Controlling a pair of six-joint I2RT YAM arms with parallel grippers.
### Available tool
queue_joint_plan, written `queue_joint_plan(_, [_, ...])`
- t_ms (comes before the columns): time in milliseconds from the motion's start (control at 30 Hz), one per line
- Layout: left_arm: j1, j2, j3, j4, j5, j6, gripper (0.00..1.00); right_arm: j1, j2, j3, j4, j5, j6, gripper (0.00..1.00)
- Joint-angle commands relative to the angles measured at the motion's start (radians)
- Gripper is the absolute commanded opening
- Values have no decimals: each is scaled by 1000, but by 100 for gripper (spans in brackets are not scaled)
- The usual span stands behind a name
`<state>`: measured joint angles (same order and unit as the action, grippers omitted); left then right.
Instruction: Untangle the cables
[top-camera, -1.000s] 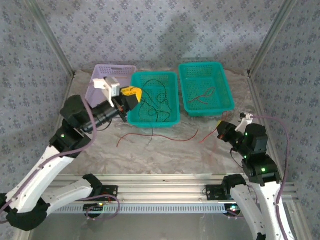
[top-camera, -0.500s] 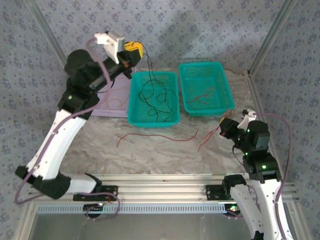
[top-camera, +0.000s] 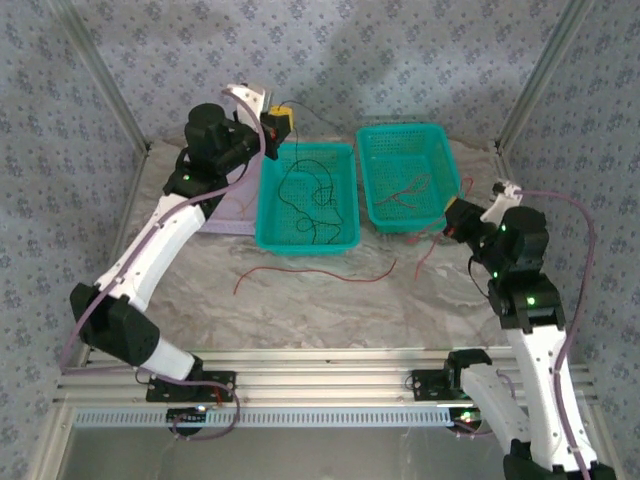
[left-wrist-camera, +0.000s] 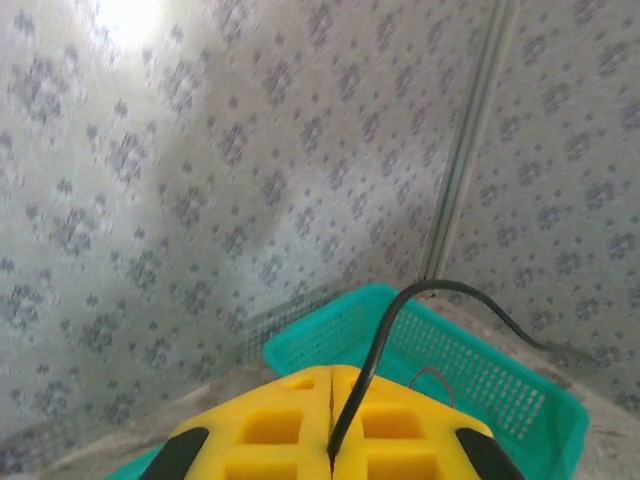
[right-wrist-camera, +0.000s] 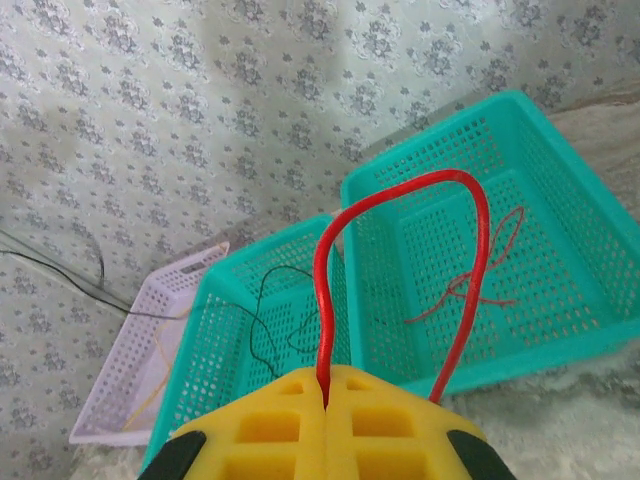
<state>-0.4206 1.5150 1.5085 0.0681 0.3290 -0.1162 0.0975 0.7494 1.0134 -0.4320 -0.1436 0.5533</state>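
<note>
Above the worktop's far edge, left gripper pinches black wire; at right edge, right gripper pinches red wire.

Red cable end behind fingers

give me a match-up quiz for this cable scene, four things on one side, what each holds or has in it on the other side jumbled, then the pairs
Things:
1 left gripper
2 right gripper
3 lilac basket
4 middle teal basket

States:
a part of the black cable lies in it
b shut on the red cable
c a yellow-orange cable lies in it
d shut on the black cable, raised above the baskets

Pairs: 1-d, 2-b, 3-c, 4-a
</note>
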Motion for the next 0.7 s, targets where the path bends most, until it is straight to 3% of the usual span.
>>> queue_joint_plan(0, [2,36,-33,95,41,-45,0,-5,59,41,130,30,17,0])
queue_joint_plan(367, [-35,129,-241,208,2,-132,0,1,501,244,307,142,-107,0])
queue_joint_plan(567, [-63,154,-303,206,-18,-153,22,-10,796,399,284,189,-154,0])
queue_joint_plan(667, [-77,151,-325,192,-30,-148,23,-29,933,494,233,177,-150,0])
